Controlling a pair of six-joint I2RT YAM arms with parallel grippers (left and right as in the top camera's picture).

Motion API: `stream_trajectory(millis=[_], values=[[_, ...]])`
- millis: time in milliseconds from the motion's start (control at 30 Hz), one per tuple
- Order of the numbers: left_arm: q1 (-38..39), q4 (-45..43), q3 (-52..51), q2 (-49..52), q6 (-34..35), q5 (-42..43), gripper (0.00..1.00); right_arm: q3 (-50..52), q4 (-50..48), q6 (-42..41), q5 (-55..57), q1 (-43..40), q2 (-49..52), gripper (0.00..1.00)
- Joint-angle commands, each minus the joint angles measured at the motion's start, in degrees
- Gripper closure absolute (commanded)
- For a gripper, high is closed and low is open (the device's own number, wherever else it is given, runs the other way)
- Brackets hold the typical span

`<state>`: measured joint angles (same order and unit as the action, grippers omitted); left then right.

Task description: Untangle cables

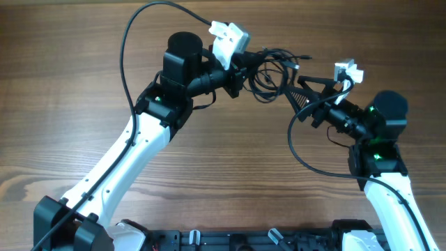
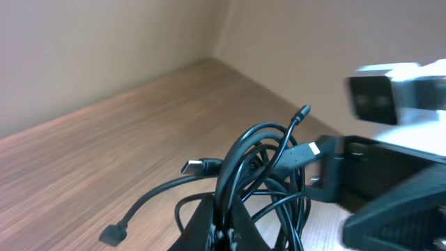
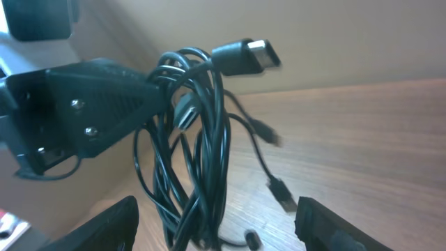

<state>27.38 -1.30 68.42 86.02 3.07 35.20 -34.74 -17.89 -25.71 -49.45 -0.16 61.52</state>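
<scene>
overhead: left fingers (image 1: pixel 244 70) clenched on the cables (image 1: pixel 273 70) above the wooden surface (image 1: pixel 83 84); right fingers (image 1: pixel 310 82) released, just beside them | left wrist: cables loop upward from the pinch, a metallic plug (image 2: pixel 306 150) sticking out | right wrist: cables hang knotted from the left fingers, between the parted right fingers

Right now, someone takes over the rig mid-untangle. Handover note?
Left pincer: shut on the cables; the bundle hangs from it.
Right pincer: open, beside the bundle, holding nothing.
Done: bundle gripped.
Left: cables are one knot, no strand separated. Probably next: right pincer takes the bundle and left pincer lets go.
</scene>
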Motion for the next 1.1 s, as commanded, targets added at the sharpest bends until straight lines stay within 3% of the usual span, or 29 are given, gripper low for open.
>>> stream_trajectory(millis=[0,67,100,167,200,233,333,367,433,533,600,700,900,967,1067], values=[[0.9,-1.0,0.5,-1.0,-1.1,6.8,0.96,-0.4,-2.6,0.3,-6.8,-0.1,0.2,0.25],[2.8,-1.2,0.5,-1.0,-0.9,6.8,0.96,-0.4,-4.9,0.3,-9.9,-0.1,0.2,0.25],[3.9,-1.6,0.5,-1.0,-0.9,6.8,0.96,-0.4,-4.9,0.3,-10.0,-0.1,0.2,0.33],[4.8,-2.9,0.5,-1.0,-0.9,6.8,0.96,-0.4,-4.9,0.3,-10.0,-0.1,0.2,0.62],[5.0,-3.3,0.5,-1.0,-0.9,6.8,0.92,-0.4,-4.8,0.3,-9.9,-0.1,0.2,0.81],[5.0,-3.5,0.5,-1.0,-0.9,6.8,0.74,-0.4,-4.8,0.2,-9.5,-0.1,0.2,0.96],[4.7,-3.5,0.5,-1.1,-0.9,6.7,0.44,-0.4,-4.6,0.2,-9.1,-0.1,0.2,0.96],[4.3,-3.4,0.5,-1.1,0.5,6.2,0.28,-0.4,-4.3,0.3,-8.9,-0.1,0.2,0.96],[2.5,-3.2,0.5,-1.1,7.3,3.1,0.03,-0.4,-3.8,0.3,-7.6,-0.1,0.2,0.96],[-3.1,0.4,0.5,-1.1,18.0,2.7,0.0,-0.4,-3.8,0.3,-6.8,-0.3,0.2,0.96],[-6.3,3.1,0.5,-1.1,20.7,4.1,0.0,-0.4,-3.8,0.2,-6.7,-0.7,0.2,0.96],[-10.5,6.4,0.5,-1.1,16.7,15.5,0.0,-0.4,-4.2,0.0,-7.3,-0.8,0.2,0.96],[-9.2,15.9,0.5,-1.0,9.4,19.0,0.0,-0.4,-13.1,0.1,-18.8,-0.8,0.2,0.96],[-7.4,16.0,0.5,-1.0,4.9,23.6,0.0,-0.4,-13.7,0.1,-19.9,-0.8,0.2,0.96],[-5.2,16.0,0.5,-0.9,3.1,23.7,0.0,-0.4,-13.9,0.1,-20.3,-0.8,0.2,0.96]])
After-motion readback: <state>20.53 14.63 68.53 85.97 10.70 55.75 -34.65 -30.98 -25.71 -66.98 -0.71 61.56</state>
